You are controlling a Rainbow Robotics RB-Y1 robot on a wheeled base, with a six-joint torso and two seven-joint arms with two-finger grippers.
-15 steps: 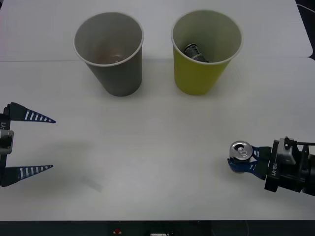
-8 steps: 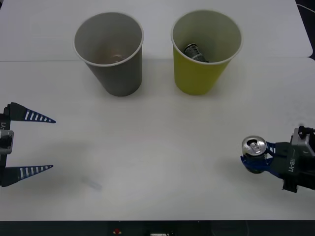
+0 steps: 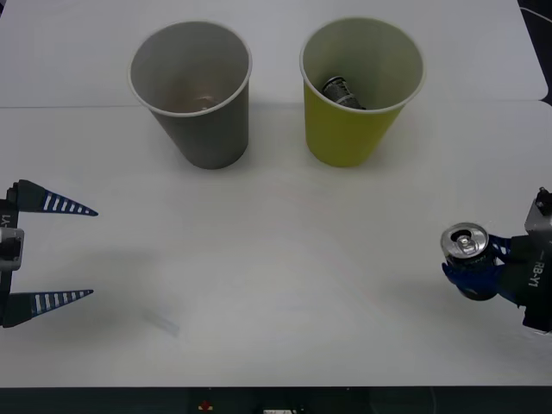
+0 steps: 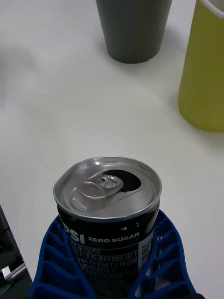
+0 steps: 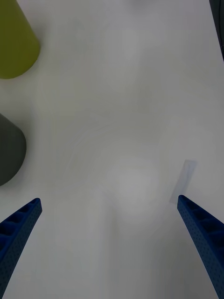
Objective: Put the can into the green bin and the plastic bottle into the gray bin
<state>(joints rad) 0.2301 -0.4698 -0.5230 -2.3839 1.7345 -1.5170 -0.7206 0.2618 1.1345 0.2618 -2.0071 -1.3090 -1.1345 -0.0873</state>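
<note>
Right gripper [image 3: 476, 274] clamped on the can [image 3: 466, 242], green bin [image 3: 360, 129] well ahead, already holding another can. Left gripper [image 3: 52, 252] parked, spread wide. Drop into green bin not yet done.

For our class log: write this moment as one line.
right gripper: shut on can | left gripper: open, idle | green bin: holds a can

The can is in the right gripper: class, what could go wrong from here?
1. The can is open at the top; tilting it over the green bin might spill any liquid left.
2. The green bin already holds something dark; the can may land on it.
3. The right gripper might knock the bin's rim.
</note>
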